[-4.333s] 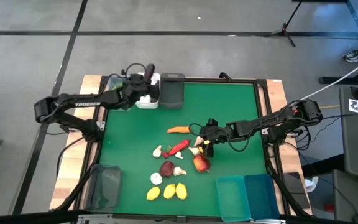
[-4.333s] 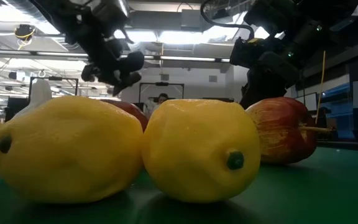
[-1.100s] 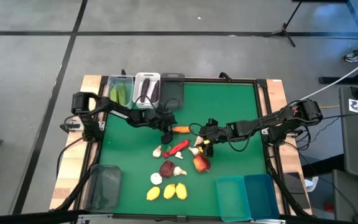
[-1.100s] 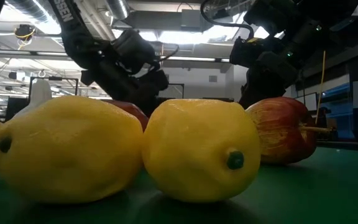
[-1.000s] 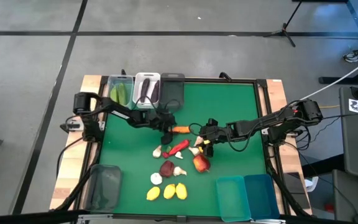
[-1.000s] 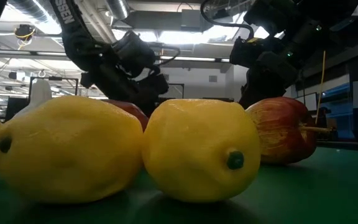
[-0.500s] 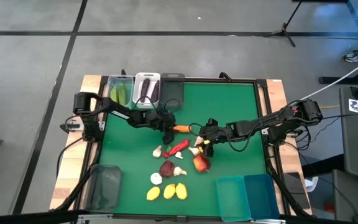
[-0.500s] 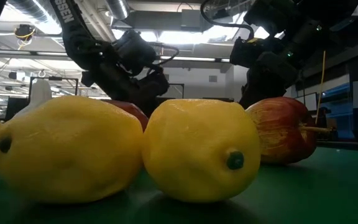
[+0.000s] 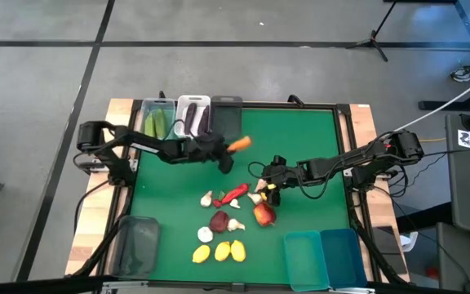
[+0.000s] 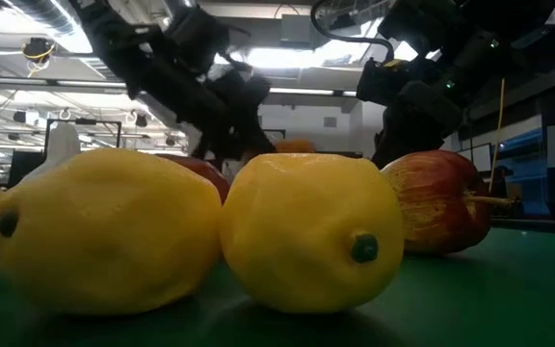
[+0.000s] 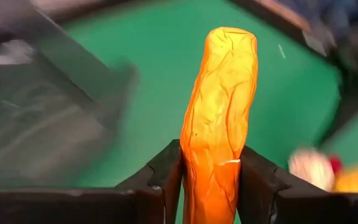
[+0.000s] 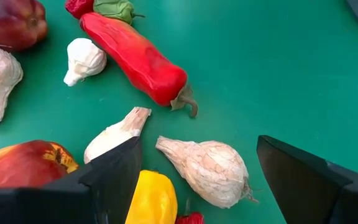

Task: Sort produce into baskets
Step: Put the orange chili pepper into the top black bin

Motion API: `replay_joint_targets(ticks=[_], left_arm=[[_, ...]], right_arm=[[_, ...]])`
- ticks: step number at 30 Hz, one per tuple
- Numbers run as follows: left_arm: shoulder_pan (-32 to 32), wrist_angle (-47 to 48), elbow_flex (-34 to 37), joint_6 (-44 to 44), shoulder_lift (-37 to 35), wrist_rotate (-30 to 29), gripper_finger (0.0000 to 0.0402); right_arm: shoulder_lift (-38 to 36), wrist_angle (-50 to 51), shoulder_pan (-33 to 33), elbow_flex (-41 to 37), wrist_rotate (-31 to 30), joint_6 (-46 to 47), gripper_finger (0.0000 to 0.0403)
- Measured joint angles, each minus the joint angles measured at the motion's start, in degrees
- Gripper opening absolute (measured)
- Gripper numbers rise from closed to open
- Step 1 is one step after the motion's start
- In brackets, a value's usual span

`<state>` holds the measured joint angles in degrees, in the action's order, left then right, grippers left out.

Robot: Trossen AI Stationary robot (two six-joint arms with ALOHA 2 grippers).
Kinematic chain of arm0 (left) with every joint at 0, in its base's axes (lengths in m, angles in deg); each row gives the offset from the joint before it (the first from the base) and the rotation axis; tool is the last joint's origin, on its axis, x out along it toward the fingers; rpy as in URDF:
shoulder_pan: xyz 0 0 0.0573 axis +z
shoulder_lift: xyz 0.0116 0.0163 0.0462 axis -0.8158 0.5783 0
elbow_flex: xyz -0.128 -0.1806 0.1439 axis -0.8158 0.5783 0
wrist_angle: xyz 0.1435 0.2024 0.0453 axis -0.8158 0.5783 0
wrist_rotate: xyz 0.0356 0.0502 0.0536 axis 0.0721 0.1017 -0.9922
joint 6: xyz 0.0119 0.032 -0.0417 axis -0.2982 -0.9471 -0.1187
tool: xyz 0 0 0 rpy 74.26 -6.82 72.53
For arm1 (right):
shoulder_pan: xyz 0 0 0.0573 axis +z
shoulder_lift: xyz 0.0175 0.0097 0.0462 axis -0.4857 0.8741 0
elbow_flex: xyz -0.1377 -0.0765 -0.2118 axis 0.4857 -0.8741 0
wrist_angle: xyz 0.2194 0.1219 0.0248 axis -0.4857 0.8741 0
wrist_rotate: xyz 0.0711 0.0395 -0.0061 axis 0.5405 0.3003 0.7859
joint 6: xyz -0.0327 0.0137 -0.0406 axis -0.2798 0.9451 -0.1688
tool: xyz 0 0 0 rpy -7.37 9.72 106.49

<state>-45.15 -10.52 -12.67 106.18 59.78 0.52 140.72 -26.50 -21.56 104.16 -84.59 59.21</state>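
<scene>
My left gripper (image 9: 225, 152) is shut on the orange carrot (image 9: 239, 144), held above the green mat near the dark grey bin (image 9: 227, 118). The carrot fills the left wrist view (image 11: 219, 118). My right gripper (image 9: 271, 186) is open, low over the produce pile: red chili (image 12: 132, 57), garlic bulbs (image 12: 207, 169), a yellow piece (image 12: 152, 199), a red fruit (image 9: 264, 214). Three lemons (image 9: 223, 251) lie on the mat near the front. The clear bin (image 9: 158, 121) holds cucumbers, the white bin (image 9: 192, 117) eggplants. My left gripper pinches the carrot's lower part (image 11: 211, 180) between its two fingers (image 11: 160, 177), one on each side. The fingers lie across the carrot, which sticks out past them. The carrot is lifted clear of the mat.
Two teal bins (image 9: 326, 257) stand at the front right, a dark translucent bin (image 9: 138, 243) at the front left. A red onion (image 9: 219, 220) and garlic (image 9: 206, 234) lie among the pile in the middle of the mat.
My left gripper has come down and away from the bins at the far edge and now holds the carrot. The carrot, which lay on the mat, is now lifted clear.
</scene>
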Motion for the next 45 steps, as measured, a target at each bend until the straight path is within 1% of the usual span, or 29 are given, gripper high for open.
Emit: replay_joint_targets(ticks=[3,7,11,13,17,22,31,39,45], left_arm=[[0.00,-1.71,-1.22,1.96,-1.78,-8.51,0.0109],[1.15,-2.30,-5.06,0.33,-2.15,-18.45,0.0108],[4.00,-1.71,-7.69,1.43,-0.82,-24.16,0.0108],[5.51,-0.13,-7.97,3.87,-0.38,-26.13,0.0107],[8.20,4.85,-7.97,11.24,-0.23,-26.91,0.0107],[9.72,7.79,-7.97,16.05,1.35,-26.79,0.0112],[9.98,9.57,-7.97,20.64,2.68,-26.63,0.0117],[10.41,10.09,-7.97,20.44,2.68,-26.65,0.0118],[10.51,10.16,-7.97,17.86,2.68,-26.06,0.0118]], right_arm=[[0.00,-0.06,-0.01,-0.01,0.01,0.00,0.0317],[0.00,-0.09,0.00,0.00,-0.01,0.00,0.0317],[0.00,-0.09,-0.02,0.00,-0.01,0.00,0.0317],[0.00,-0.07,0.01,-0.01,-0.01,0.00,0.0317],[0.00,-0.13,-0.01,-0.01,-0.01,-0.04,0.0317],[0.00,-0.57,-0.01,0.00,-0.03,-1.27,0.0317],[0.00,-0.52,0.00,-0.01,-0.03,-1.27,0.0317],[0.00,-0.52,-0.01,-0.01,-0.03,-1.27,0.0317],[0.00,-0.52,-0.02,0.00,-0.03,-0.11,0.0317]])
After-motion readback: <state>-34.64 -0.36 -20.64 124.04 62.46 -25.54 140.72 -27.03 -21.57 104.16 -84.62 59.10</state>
